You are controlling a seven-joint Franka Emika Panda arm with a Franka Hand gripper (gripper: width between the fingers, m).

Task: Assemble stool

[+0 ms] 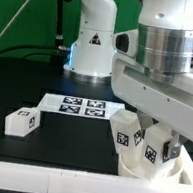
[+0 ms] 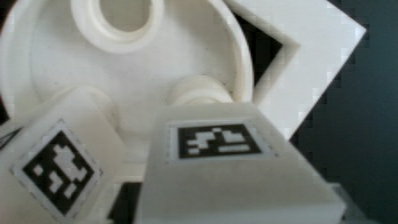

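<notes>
Stool seat: near tabletop corner, exterior view's right, with two tagged legs upright on it. Loose leg: exterior view's left, well apart. Marker board: mid-table. Gripper: above the seat; it grips one of the two legs there.

On the table, toward the exterior view's right: seat, with first leg and second leg standing side by side on it; loose leg well apart toward the exterior view's left; marker board lying farther back, between them; arm base behind that.
</notes>
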